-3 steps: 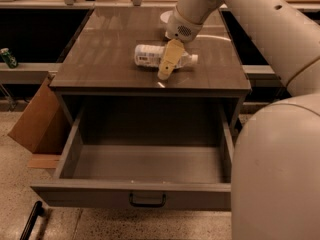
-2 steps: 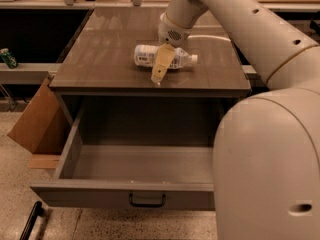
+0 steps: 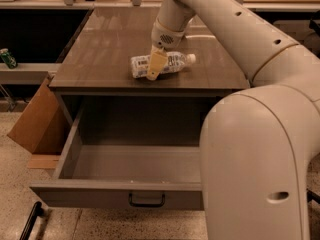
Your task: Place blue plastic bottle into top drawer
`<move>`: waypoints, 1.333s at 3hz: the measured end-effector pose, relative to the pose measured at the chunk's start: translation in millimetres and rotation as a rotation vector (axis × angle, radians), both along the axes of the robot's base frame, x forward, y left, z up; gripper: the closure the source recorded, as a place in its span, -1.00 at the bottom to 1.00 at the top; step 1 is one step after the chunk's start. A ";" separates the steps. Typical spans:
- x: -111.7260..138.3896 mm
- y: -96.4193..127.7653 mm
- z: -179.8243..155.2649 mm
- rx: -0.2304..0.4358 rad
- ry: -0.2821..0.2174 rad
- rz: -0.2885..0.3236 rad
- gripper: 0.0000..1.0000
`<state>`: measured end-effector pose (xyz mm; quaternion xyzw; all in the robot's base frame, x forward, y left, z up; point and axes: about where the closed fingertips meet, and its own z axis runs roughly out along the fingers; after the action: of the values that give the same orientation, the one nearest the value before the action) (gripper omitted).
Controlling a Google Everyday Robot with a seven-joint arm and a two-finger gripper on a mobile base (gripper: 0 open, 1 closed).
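Observation:
The blue plastic bottle (image 3: 170,63) is a pale clear bottle with a white label and white cap. It lies on its side on the brown cabinet top (image 3: 105,49), cap pointing right. My gripper (image 3: 156,66) reaches down from the arm over the bottle's middle, with its tan tip in front of the label. The top drawer (image 3: 115,195) is pulled wide open below the cabinet top. It is grey and nothing shows inside it. Its dark pull handle (image 3: 146,201) sits at the centre of the front panel.
My own arm and body (image 3: 260,169) fill the right foreground and hide the drawer's right end. A cardboard box (image 3: 35,121) leans at the cabinet's left. A green can (image 3: 7,58) stands on a low shelf at far left. Benches run along the back.
The gripper has shifted a little left along the bottle, still over its middle. The arm has swung nearer the camera. The bottle has turned a little, its left end nearer the front edge.

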<state>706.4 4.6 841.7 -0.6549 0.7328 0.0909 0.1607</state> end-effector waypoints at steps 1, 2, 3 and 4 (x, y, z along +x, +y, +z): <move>-10.8 1.0 6.5 -0.004 -0.020 0.006 0.28; -41.0 -5.3 22.6 -0.002 -0.061 -0.014 0.73; -83.7 -8.6 30.2 -0.002 -0.081 -0.051 1.00; -124.3 -5.6 8.5 0.019 -0.028 -0.099 1.00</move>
<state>582.1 -1.0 850.2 -0.6177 0.7610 0.0809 0.1813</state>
